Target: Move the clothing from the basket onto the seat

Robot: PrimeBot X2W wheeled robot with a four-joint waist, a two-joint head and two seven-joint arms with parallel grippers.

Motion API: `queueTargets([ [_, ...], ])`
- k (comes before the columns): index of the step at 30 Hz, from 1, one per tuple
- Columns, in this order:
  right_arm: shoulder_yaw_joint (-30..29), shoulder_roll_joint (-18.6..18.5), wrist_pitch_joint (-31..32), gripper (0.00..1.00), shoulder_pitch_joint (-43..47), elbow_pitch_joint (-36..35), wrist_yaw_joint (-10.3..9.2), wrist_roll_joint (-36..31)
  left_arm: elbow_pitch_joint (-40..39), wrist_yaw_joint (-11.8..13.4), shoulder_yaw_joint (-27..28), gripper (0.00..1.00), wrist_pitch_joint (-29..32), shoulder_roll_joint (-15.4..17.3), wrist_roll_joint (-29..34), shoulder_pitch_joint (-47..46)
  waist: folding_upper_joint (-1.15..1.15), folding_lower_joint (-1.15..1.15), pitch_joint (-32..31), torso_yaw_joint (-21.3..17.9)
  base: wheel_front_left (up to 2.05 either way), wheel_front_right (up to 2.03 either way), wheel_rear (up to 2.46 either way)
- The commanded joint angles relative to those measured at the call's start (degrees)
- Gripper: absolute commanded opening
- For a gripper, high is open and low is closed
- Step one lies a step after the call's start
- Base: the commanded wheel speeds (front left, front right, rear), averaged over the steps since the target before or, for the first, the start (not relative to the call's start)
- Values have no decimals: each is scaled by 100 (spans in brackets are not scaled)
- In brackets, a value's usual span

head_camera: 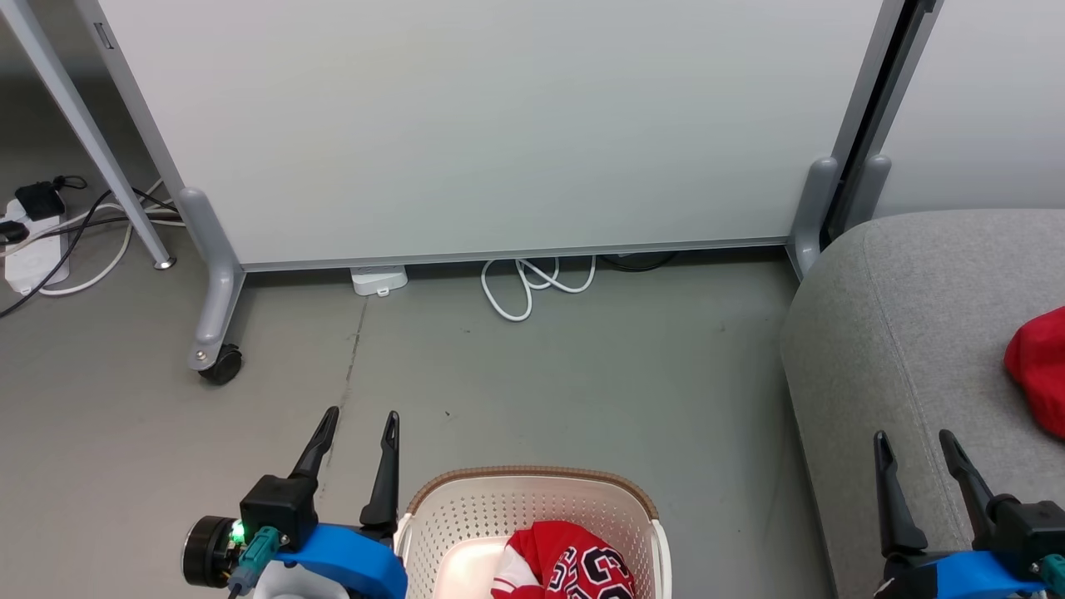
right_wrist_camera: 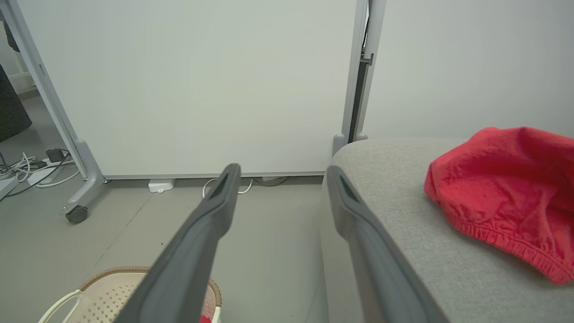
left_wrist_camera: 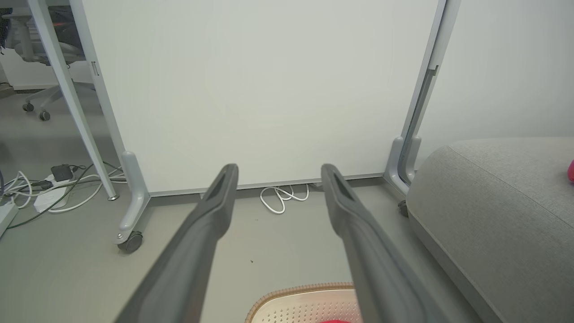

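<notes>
Red fabric, bunched in a heap: the printed garment (head_camera: 559, 564) lies in the cream laundry basket (head_camera: 532, 499), just to the right of the left claw (head_camera: 363, 412) and nearer the robot than its fingertips. It shows white trim and bold black-and-white characters, cut off by the head view's bottom edge, so they cannot be read whole. The basket has perforated walls and a brown woven-look rim band; its near half is out of frame.

A second red garment (right_wrist_camera: 506, 193) lies crumpled on the grey woven sofa (right_wrist_camera: 403, 188), to the right of the right claw (head_camera: 913, 433) and a little beyond its tips, not touching it. Its lower edge is a gathered, stitched hem, the side turned up is plain red, and the frame edge cuts off its right part.

Both claws hold nothing, fingers spread wide apart. The left is over the grey floor (head_camera: 582, 374) beside the basket, the right over the sofa's rounded near edge. Ahead of both claws stands a white wheeled partition (head_camera: 499, 125) with a white cable (head_camera: 537, 279) looped at its foot.
</notes>
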Motion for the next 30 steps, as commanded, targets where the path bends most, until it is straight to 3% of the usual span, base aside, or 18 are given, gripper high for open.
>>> queueTargets([
  [1,17,11,21,100,114,-35,3,52,8,-24,24,100,-17,-5,28,61,0,0,2,-1,0,0,0],
  [30,313,11,65,100,-99,-145,3,74,6,-56,8,100,-18,-15,28,-62,0,0,317,-303,0,0,0],
])
